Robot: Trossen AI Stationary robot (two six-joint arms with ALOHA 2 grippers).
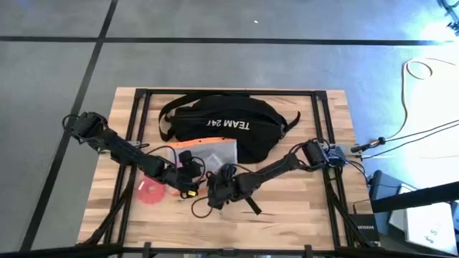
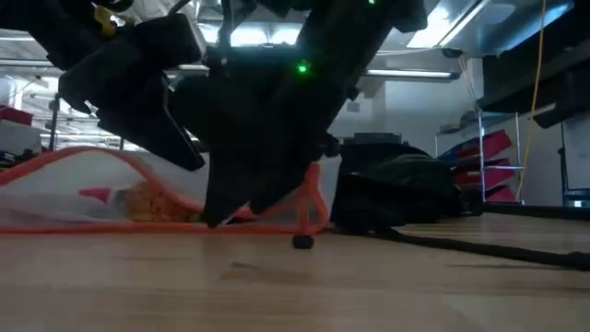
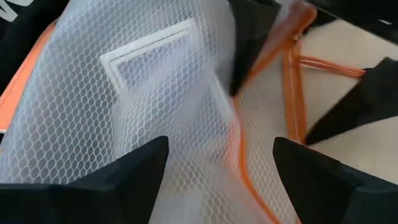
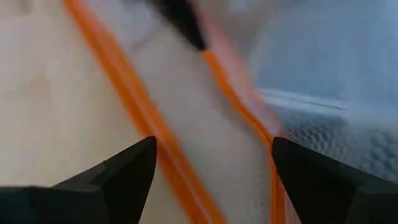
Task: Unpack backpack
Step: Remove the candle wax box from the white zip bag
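Observation:
The black backpack (image 1: 222,125) with white lettering lies on its side at the table's far middle. Just in front of it the translucent mesh pouch (image 1: 206,153) with orange trim lies flat on the table. My left gripper (image 3: 221,146) is open over the pouch's near left part, and the mesh (image 3: 155,93) fills the view between its fingers. My right gripper (image 4: 212,146) is open at the pouch's near edge, with an orange-trimmed corner (image 4: 236,93) between its fingers. In the high view both grippers (image 1: 188,175) (image 1: 217,192) stand close together.
A pink round thing (image 1: 150,190) lies on the table near my left arm. A black strap (image 2: 479,247) trails from the backpack across the wood, and a small black piece (image 2: 302,242) lies in front of the pouch. Bare wood shows along the near edge (image 1: 287,222).

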